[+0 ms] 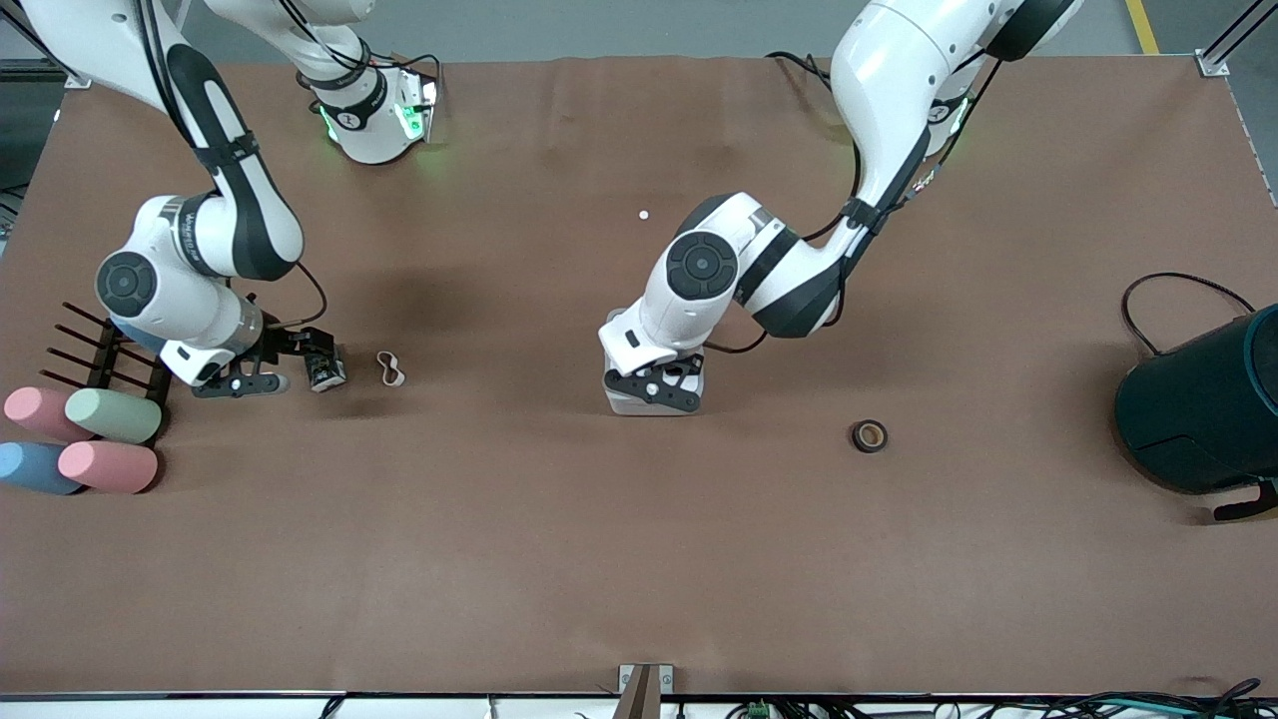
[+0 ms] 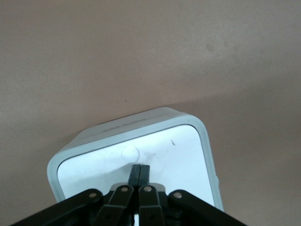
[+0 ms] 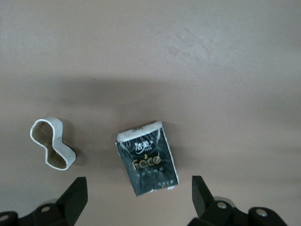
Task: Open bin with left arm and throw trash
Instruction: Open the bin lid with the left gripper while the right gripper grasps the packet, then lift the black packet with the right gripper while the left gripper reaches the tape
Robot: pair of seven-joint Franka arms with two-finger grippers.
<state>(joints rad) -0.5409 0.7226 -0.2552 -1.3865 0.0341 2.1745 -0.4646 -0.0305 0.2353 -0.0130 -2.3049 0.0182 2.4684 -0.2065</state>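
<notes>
Tape roll (image 1: 869, 435) lying alone, left gripper (image 2: 139, 173) closed, tips on bin (image 2: 155, 150) lid, right gripper (image 3: 136, 197) spread wide over black wrapper (image 3: 147, 157), rubber band (image 3: 51, 143) beside.

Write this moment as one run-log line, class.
left gripper: shut, on bin lid, lid closed | right gripper: open over wrapper | rubber band beside wrapper | tape roll untouched

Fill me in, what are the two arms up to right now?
The left gripper, fingers shut, is down on the white lid of the bin at mid-table; the lid looks closed. The right gripper hangs open over the black wrapper, not gripping it, with the rubber band lying beside it. The tape roll sits apart, toward the left arm's end.
</notes>
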